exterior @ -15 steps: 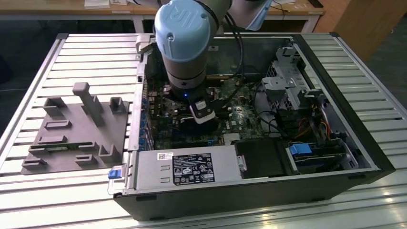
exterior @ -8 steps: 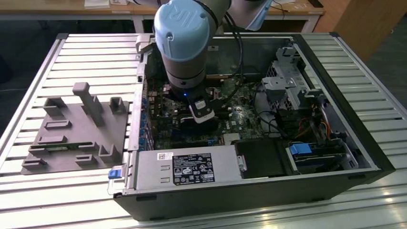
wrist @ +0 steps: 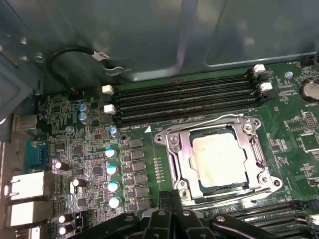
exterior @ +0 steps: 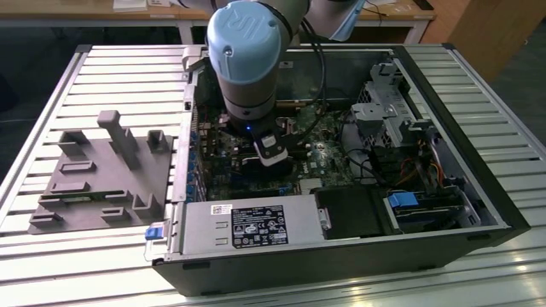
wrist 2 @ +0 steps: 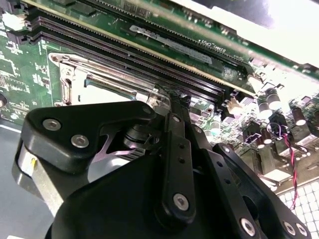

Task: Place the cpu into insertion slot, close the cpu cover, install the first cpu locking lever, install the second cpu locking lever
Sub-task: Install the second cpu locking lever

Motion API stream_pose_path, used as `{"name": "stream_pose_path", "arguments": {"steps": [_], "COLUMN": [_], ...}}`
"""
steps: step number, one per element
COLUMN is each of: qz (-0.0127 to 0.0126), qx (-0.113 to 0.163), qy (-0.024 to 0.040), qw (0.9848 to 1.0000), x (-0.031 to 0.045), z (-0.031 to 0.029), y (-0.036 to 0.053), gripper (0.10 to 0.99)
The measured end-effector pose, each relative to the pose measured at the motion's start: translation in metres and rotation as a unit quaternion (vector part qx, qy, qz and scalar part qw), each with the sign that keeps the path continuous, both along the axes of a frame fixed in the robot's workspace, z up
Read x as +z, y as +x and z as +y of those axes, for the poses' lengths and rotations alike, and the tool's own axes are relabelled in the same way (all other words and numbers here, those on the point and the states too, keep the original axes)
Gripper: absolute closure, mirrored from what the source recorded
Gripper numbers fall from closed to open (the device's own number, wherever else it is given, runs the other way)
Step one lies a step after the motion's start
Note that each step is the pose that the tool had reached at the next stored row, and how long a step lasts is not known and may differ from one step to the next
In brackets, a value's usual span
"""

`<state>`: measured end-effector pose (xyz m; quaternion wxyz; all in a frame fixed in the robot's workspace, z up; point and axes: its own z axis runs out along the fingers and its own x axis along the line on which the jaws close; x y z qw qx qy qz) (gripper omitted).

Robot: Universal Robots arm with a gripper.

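The cpu (wrist: 219, 159), with a pale smeared metal top, lies in the insertion slot (wrist: 271, 183) on the green board. The silver cpu cover (wrist: 175, 158) is folded down around it, its window framing the chip. A thin wire lever (wrist: 209, 121) runs along the side by the memory slots, and another (wrist: 234, 199) runs along the opposite side. My gripper (wrist: 172, 206) hangs just off the socket's corner with its black fingers pressed together and nothing visibly between them. In the second wrist view the gripper's tips (wrist 2: 168, 99) meet at the cover's edge (wrist 2: 75, 79). My gripper (exterior: 268, 157) is low inside the case in the exterior view.
Black memory slots (wrist: 184, 99) run beside the socket. Upright capacitors (wrist: 112, 169) stand close by. A grey power supply box (exterior: 243, 227) fills the case's front. A drive cage (exterior: 388, 115) sits at the exterior view's right, and a grey fixture (exterior: 102, 173) lies outside the case.
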<state>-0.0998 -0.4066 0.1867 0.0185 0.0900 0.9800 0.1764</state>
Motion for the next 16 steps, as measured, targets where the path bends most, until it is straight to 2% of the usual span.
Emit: {"name": "stream_pose_path", "arguments": {"steps": [8, 16], "qz": [-0.0001, 0.0], "qx": [0.0, 0.0], "qy": [0.0002, 0.0], "qw": [1.0, 1.0], "x": [0.0002, 0.0132], "z": [0.0001, 0.0], "y": [0.0, 0.0], "gripper": [0.984, 0.984]}}
